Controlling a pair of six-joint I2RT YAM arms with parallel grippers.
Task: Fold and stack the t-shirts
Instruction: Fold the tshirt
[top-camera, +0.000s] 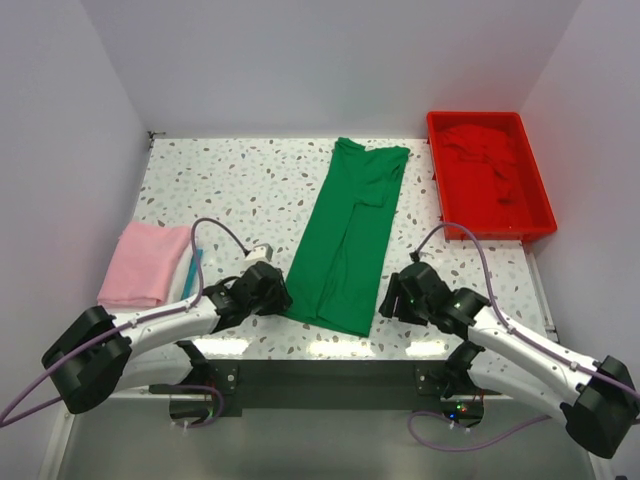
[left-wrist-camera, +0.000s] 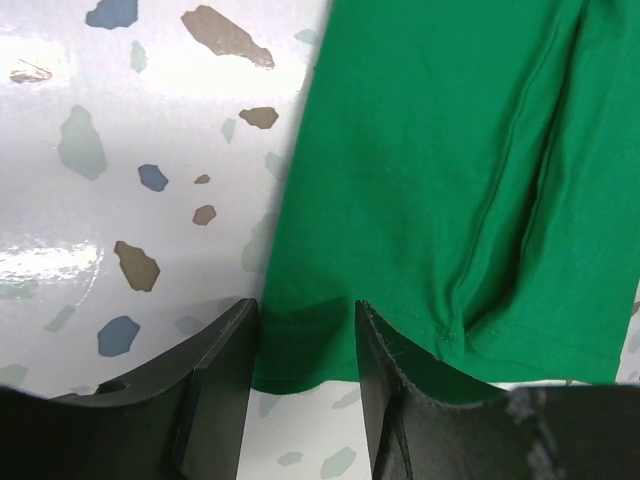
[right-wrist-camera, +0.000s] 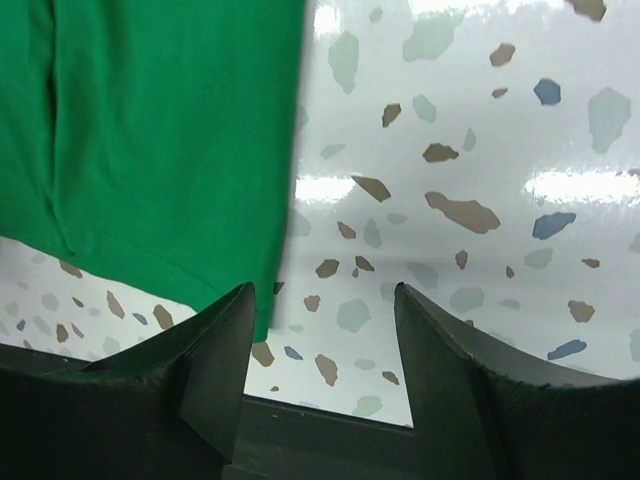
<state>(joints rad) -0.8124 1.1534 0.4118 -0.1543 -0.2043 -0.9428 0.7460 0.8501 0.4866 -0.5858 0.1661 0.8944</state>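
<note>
**Left gripper (left-wrist-camera: 308, 312) straddling green t-shirt (top-camera: 350, 230) corner**

Fingers partway apart, near-left hem corner sitting in the gap, not pinched. Right gripper (right-wrist-camera: 322, 295) is spread over bare table (right-wrist-camera: 450, 150), the shirt's other near corner just beside one finger. Shirt's a long strip mid-table; pink t-shirt (top-camera: 145, 262) at left, red t-shirt (top-camera: 485, 160) in the tray (top-camera: 545, 205).

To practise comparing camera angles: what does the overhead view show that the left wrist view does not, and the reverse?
Only overhead: the pink shirt, the red tray and the red shirt in it. Only the left wrist: the left pincer open, with a corner of the green shirt lying between its fingers. Both: the green shirt on the speckled table.
</note>
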